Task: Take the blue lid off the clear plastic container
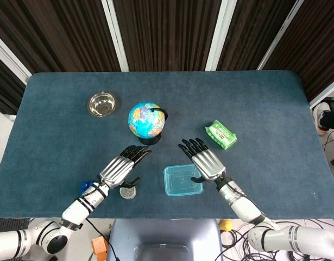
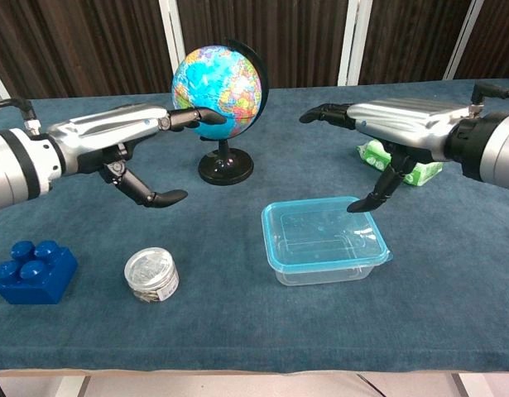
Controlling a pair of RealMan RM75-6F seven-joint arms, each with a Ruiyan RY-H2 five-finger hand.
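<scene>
The clear plastic container (image 1: 182,180) (image 2: 326,241) sits near the table's front edge, its light blue lid (image 2: 324,227) seated on top. My right hand (image 1: 203,158) (image 2: 385,132) hovers above and just right of it, fingers spread forward and thumb hanging down toward the lid's right rim, holding nothing. My left hand (image 1: 122,163) (image 2: 130,136) floats to the left of the container, fingers stretched out and thumb hanging down, also empty.
A globe (image 1: 147,121) (image 2: 218,91) stands behind the two hands. A small round jar (image 1: 127,191) (image 2: 151,274) and a blue block (image 1: 88,187) (image 2: 35,270) lie under the left arm. A metal bowl (image 1: 102,103) sits far left, a green packet (image 1: 220,135) (image 2: 407,168) to the right.
</scene>
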